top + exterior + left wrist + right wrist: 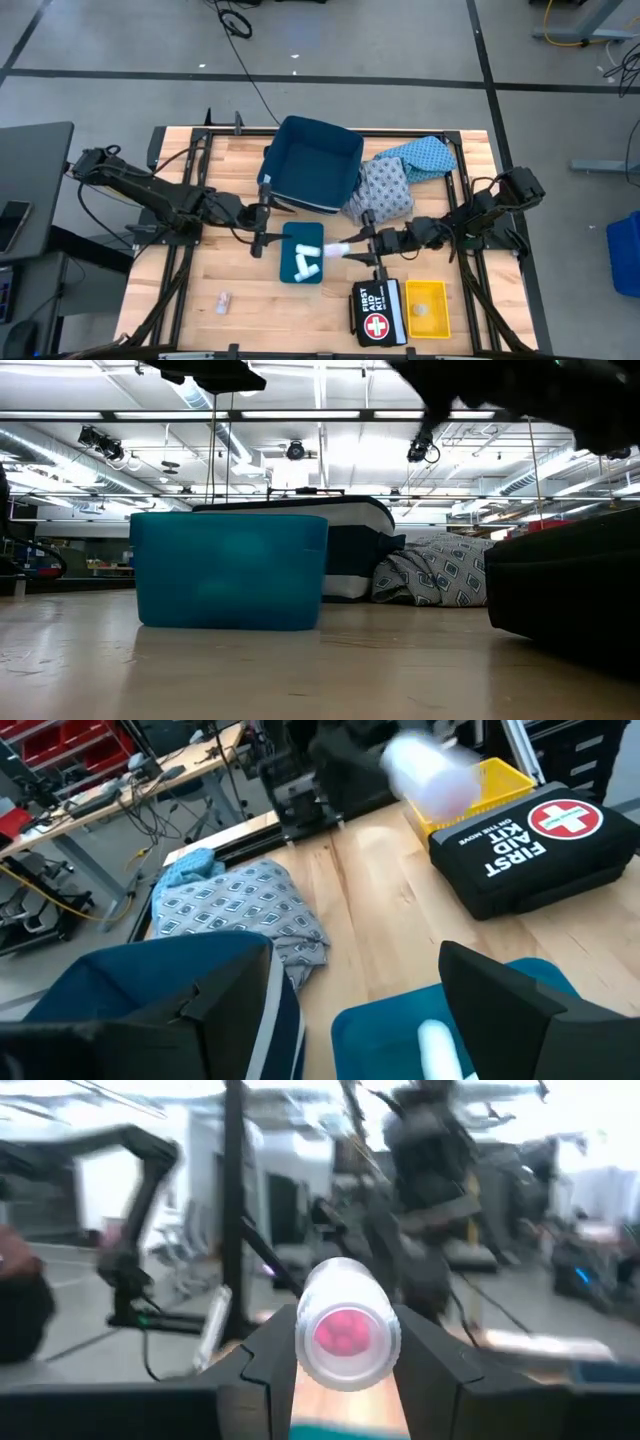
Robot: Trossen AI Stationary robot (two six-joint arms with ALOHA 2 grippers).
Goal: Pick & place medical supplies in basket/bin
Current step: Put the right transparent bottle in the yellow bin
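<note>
My right gripper point(352, 248) is shut on a clear bottle point(335, 250), which it holds above the right edge of a small teal tray point(290, 268). Three white rolls point(305, 258) lie in that tray. In the right wrist view the bottle point(347, 1332) shows a pink end. My left gripper point(262, 240) is open at the tray's left edge, touching nothing; its wrist view looks over the tray point(390, 1025) and one roll point(440, 1050). Two patterned cloths, grey-blue point(385, 190) and light blue point(420, 158), lie beside the dark blue bin point(312, 165). A tiny pale packet point(224, 300) lies on the table. My right gripper pinches the clear bottle between its two fingers point(440, 1365), one on either side of its round body point(385, 1345). The fingers come level from the table's right and lie along the bottle, which sticks out past them toward the left. The bottle is lifted clear.
A black first aid kit point(378, 312) and a yellow container point(427, 308) sit at the near edge, right of centre. The dark blue bin stands at the far middle of the table. In the low view the teal tray point(230, 570) stands in front of it.
</note>
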